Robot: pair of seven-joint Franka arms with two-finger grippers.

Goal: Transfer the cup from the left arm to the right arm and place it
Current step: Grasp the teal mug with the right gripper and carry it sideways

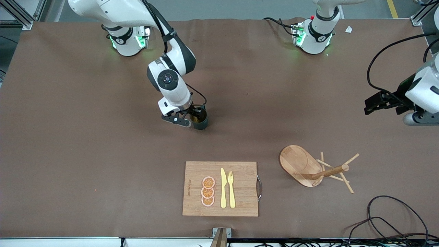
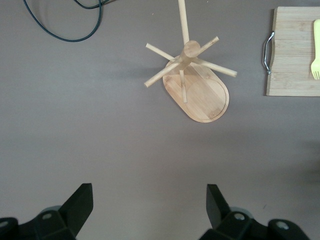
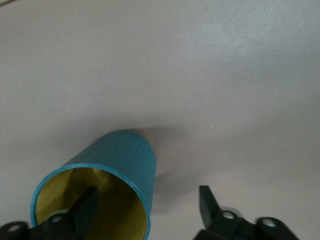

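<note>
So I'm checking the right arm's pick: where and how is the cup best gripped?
By its rim wall, from above. The cup stands upright, mouth open, and the right gripper already straddles that wall, one finger inside, one outside. No handle shows.

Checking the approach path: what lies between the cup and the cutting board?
Nothing: in the front view, only bare brown table separates the cup from the cutting board.
</note>
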